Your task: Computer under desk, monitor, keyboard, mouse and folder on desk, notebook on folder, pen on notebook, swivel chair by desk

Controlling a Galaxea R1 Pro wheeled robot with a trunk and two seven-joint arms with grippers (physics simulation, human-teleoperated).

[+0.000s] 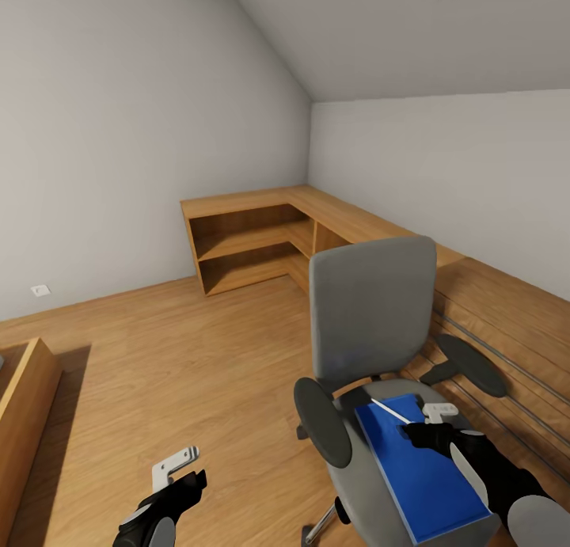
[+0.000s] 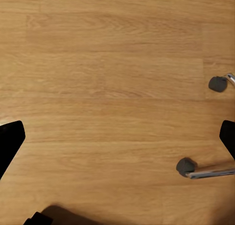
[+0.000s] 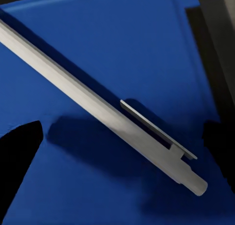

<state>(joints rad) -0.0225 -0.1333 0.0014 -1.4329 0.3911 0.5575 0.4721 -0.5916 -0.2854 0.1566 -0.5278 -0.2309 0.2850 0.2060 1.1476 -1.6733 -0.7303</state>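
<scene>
Pen point(image 3: 103, 110) lies diagonally on the blue folder point(image 1: 419, 468) on the swivel chair point(image 1: 372, 309) seat, lower right of frame — right gripper point(image 1: 431, 424) hangs over it, jaws spread and empty. Next: descend, straddle the pen, close. Left gripper point(image 1: 178, 472) is released too.

Attic-type room: plain grey walls point(image 1: 119, 135), sloped ceiling point(image 1: 380, 32), warm wood plank floor point(image 1: 182, 357). An oak corner shelf unit point(image 1: 253, 242) sits in the far corner, small white outlet point(image 1: 39, 290) low on the wall.
</scene>
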